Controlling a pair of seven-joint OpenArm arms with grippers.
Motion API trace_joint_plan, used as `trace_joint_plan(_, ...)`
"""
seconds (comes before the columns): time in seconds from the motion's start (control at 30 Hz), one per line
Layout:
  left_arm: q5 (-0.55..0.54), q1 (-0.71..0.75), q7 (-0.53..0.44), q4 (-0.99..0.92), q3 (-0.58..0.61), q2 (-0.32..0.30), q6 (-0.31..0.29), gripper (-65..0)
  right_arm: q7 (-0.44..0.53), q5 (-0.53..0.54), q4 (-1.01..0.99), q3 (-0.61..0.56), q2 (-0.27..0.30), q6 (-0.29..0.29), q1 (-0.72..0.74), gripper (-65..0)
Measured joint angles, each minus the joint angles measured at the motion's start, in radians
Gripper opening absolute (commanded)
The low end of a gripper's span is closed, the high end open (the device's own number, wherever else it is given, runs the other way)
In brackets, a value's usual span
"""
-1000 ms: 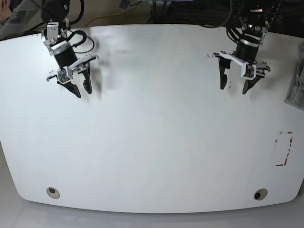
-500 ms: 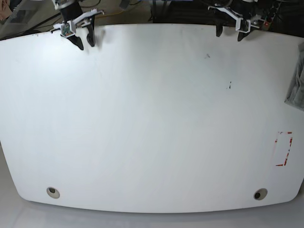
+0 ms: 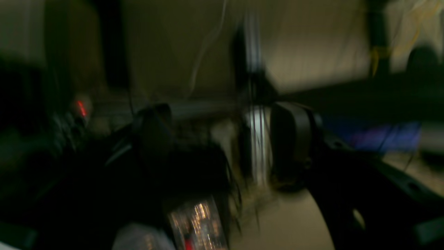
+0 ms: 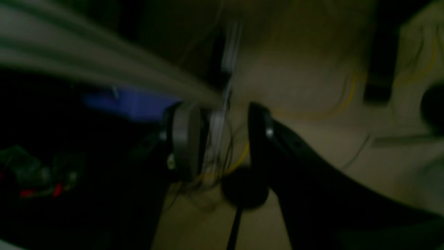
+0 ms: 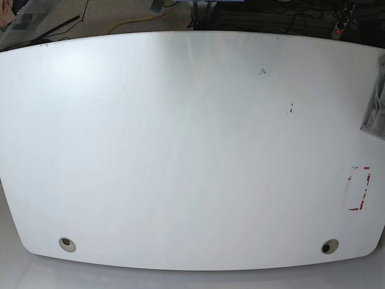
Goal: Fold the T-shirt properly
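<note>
Only base: T-shirt (image 5: 375,99), seemingly bunched

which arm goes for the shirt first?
Left, probably. The T-shirt lies bunched at the table's right edge in the base view, the left arm's side. Neither arm shows over the table there. Left gripper and right gripper both stand open, empty.

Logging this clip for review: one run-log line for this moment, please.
T-shirt: grey heap at table edge, unfolded | left gripper: open, empty | right gripper: open, empty | arms: outside base view
</note>
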Motion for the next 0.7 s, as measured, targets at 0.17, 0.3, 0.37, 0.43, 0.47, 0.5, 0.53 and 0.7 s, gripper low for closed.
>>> trace_joint_plan(0.17,0.006,-0.125,0.000,-0.210,0.052,-0.044,-0.009,-24.3,-0.005,-0.007,-0.230,-0.055,0.000,0.000,0.125,-43.3)
trace_joint_plan(0.3,-0.003,-0.277,-0.029,-0.441,0.052,-0.054,0.000,-24.3,0.025,0.000,-0.411,-0.072,-0.005,0.004,0.260,-43.3)
trace_joint_plan(0.37,0.011,-0.351,0.004,-0.580,0.052,-0.054,0.008,-24.3,0.000,-0.008,-0.500,-0.079,-0.005,-0.007,0.320,-43.3)
trace_joint_plan(0.43,0.006,-0.426,-0.004,-0.703,0.053,-0.053,0.003,-24.3,0.010,-0.004,-0.575,-0.095,0.001,-0.005,0.374,-43.3)
trace_joint_plan(0.47,0.009,-0.468,0.000,-0.779,0.052,-0.051,0.000,-24.3,0.009,-0.004,-0.622,-0.105,0.001,-0.006,0.405,-43.3)
trace_joint_plan(0.5,0.011,-0.505,-0.004,-0.838,0.053,-0.053,0.000,-24.3,0.003,-0.008,-0.663,-0.110,-0.001,-0.005,0.433,-43.3)
trace_joint_plan(0.53,0.006,-0.546,-0.015,-0.899,0.053,-0.057,0.000,-24.3,0.005,-0.008,-0.705,-0.114,-0.003,-0.002,0.463,-43.3)
trace_joint_plan(0.7,0.004,-0.725,-0.018,-1.170,0.052,-0.079,0.009,-24.3,0.003,-0.006,-0.922,-0.125,-0.007,-0.005,0.608,-43.3)
